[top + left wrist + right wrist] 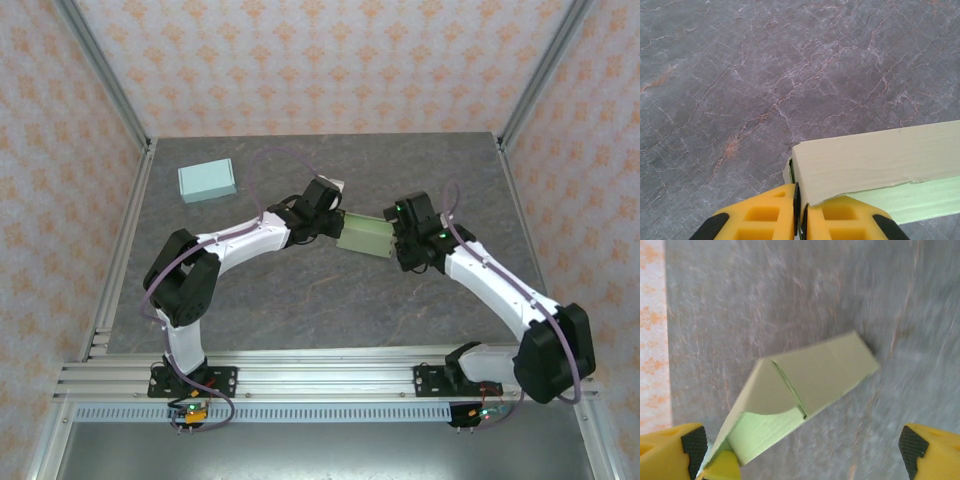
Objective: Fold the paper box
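Note:
The paper box (365, 238) is pale green and partly folded, held off the grey table between my two grippers. My left gripper (334, 222) holds its left end. In the left wrist view the yellow fingers (765, 215) are pressed together on a thin flap at the corner of the box (875, 160). My right gripper (398, 242) stands at the box's right end. In the right wrist view its jaws are wide apart, with the pads (692, 445) at either side of the frame. The box (825, 372) lies beyond them, its tuck flap sticking out, touching neither pad.
A light blue closed box (207, 181) lies at the back left of the table (300, 300). Metal frame posts and patterned walls close in the sides and back. The right wrist view is motion-blurred.

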`<state>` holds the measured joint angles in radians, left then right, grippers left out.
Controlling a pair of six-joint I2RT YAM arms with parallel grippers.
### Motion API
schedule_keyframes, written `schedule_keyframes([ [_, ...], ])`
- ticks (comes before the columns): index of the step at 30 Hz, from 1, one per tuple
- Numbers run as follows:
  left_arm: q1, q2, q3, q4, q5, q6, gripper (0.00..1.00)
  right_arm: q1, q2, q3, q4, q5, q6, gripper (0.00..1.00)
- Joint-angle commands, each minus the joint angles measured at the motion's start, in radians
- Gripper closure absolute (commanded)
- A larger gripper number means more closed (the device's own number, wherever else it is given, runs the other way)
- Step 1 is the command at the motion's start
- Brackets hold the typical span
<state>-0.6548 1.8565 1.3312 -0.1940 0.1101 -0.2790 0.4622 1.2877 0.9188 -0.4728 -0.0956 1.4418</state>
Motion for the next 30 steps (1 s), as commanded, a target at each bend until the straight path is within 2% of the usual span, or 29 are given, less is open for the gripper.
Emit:
schedule_keyframes([
  [1,-0.005,0.01,-0.043,-0.073,-0.042,0.004,0.87,0.001,0.069,-0.011,0.146,-0.134,0.268,0.0],
  [5,-0.005,0.005,-0.042,-0.067,-0.034,-0.001,0.86,-0.001,0.106,0.014,0.186,-0.1,0.284,0.1],
  [8,-0.005,-0.001,-0.044,-0.056,-0.016,-0.002,0.83,-0.006,0.107,-0.01,0.184,-0.05,0.283,0.26],
  [10,-0.004,-0.021,-0.049,-0.041,0.025,0.011,0.73,-0.012,0.116,-0.037,0.179,-0.031,0.278,0.38],
  [13,-0.001,-0.082,-0.077,-0.003,0.072,0.002,0.58,-0.014,0.133,-0.061,0.177,-0.022,0.26,0.48],
  [16,0.01,-0.159,-0.105,0.028,0.154,0.001,0.5,-0.013,0.149,-0.086,0.201,-0.003,0.252,0.57],
  [20,0.048,-0.244,-0.137,0.074,0.284,-0.047,0.39,-0.014,0.177,-0.085,0.212,0.007,0.219,0.61],
  [21,0.064,-0.259,-0.149,0.099,0.311,-0.076,0.32,-0.015,0.186,-0.077,0.208,0.005,0.203,0.61],
  [23,0.092,-0.269,-0.159,0.137,0.336,-0.128,0.28,-0.014,0.192,-0.075,0.203,0.003,0.197,0.61],
  [30,0.113,-0.111,-0.096,0.123,0.252,-0.124,0.29,-0.013,0.179,-0.103,0.21,0.009,0.198,0.61],
])
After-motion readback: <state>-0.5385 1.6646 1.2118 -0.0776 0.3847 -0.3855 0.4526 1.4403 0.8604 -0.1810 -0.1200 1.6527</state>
